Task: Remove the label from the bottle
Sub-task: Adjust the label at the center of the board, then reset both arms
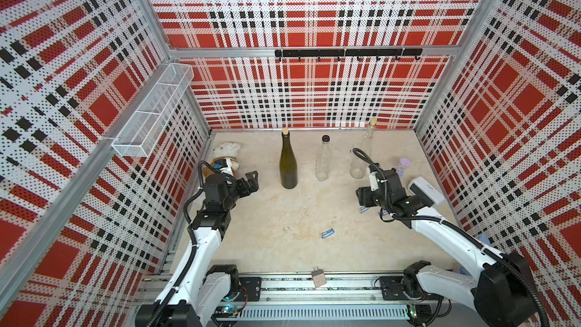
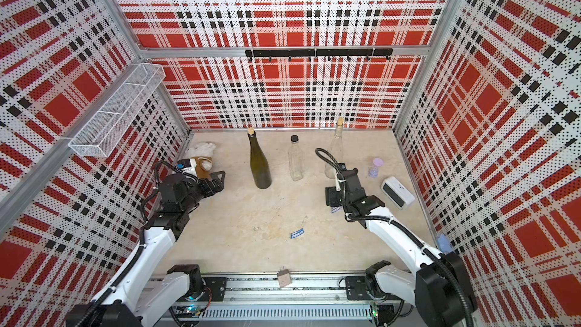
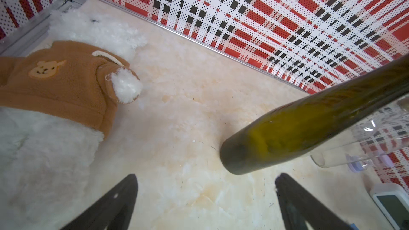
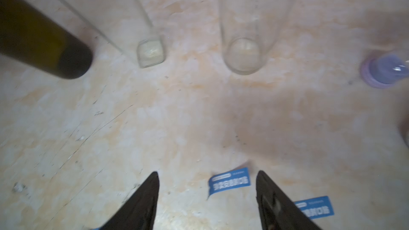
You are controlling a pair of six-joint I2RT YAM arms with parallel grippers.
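Blue printed paper: a blue label [image 4: 229, 181] lies flat on the table [image 1: 283, 215], directly below the right gripper [image 4: 208, 173]. That gripper's jaws stand moderately apart with nothing between them, so the strip is not pinched. A second strip [image 4: 314, 206] lies just beside the outer finger. A third strip [image 1: 327, 233] sits at 5 o'clock from table centre, apart from both arms.

Three bottles stand upright along the back: the green bottle [image 1: 288, 165] at 11 o'clock, the square clear bottle [image 1: 323, 162] at 12, and the tall clear bottle [image 1: 358, 165] at 1. None shows a label, and which one bore the paper cannot be told.

Judgement: peeling appears complete. The right gripper hangs low at 3 o'clock, a placement that suits dropping peeled paper there.

The left gripper [image 3: 207, 175], at 9 o'clock, is spread to its widest and empty. It points at the green bottle's base, near but not touching. I judge this a posture for steadying a bottle, not peeling. The plush toy [image 3: 55, 80] at 10 o'clock lies outside the working area.
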